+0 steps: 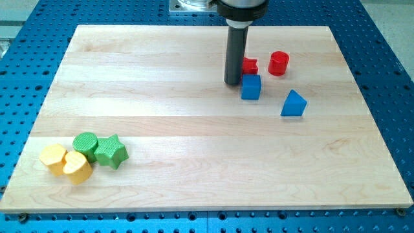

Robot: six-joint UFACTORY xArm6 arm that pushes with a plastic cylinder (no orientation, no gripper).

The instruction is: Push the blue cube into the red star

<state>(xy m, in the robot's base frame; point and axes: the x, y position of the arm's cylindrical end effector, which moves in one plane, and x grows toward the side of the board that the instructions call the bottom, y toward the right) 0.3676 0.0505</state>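
The blue cube [251, 87] sits flat on the surface [194, 142]. The red star [250, 65], partly hidden by the rod, lies just above the cube, nearly touching it.

cube [251, 87] just below star [250, 65]

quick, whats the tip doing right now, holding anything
My tip: no gripper, holds nothing; it stands just to the view's left of the blue cube, with the red star partly hidden behind the rod.
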